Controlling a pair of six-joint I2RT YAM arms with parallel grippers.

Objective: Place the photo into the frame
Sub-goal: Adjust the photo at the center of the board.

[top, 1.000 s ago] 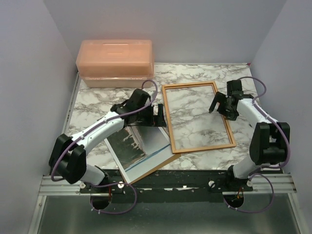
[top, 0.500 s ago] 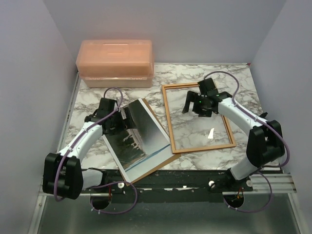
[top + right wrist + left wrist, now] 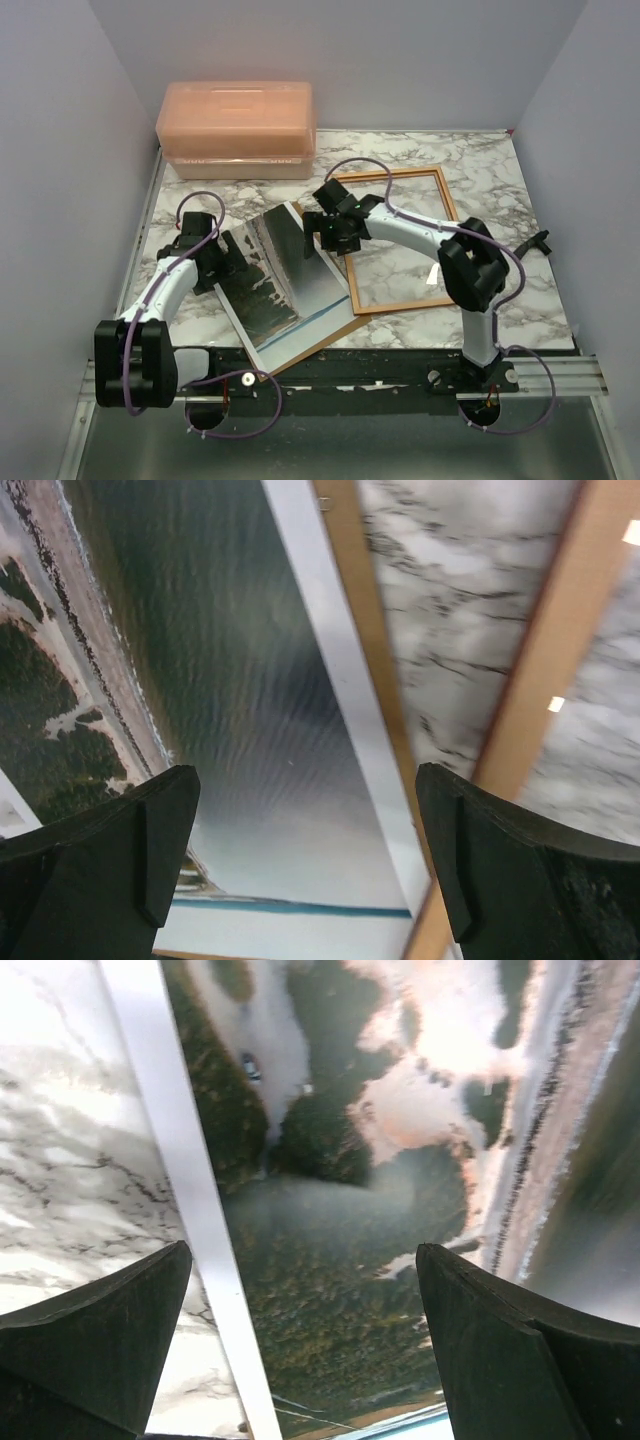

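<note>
Marble table (image 3: 520, 300) carries everything here. The photo (image 3: 280, 275) lies flat on it, picture side up, at about 8 o'clock from the table's middle. It rests on a brown board (image 3: 330, 340) whose edge shows along the photo's near side.

The frame (image 3: 400, 306) lies flat at 3 o'clock from the photo, its left rail just beside the photo's right edge. Bare marble shows through its opening, so nothing is in it yet.

The left gripper (image 3: 230, 266) sits at the photo's 9 o'clock edge. The right gripper (image 3: 335, 232) is over its 2 o'clock edge, close to the frame's rail. Both wrist views show fingers spread wide with the print's edge beneath, grasping nothing. Whether the tips touch the paper I cannot tell.

Working from opposite edges probably serves to steady one side while the other is raised, since a thin sheet lying flat offers little to pinch. I judge the step in hand to be getting hold of the photo.

A peach box (image 3: 235, 125) sits at 11 o'clock, well apart.
</note>
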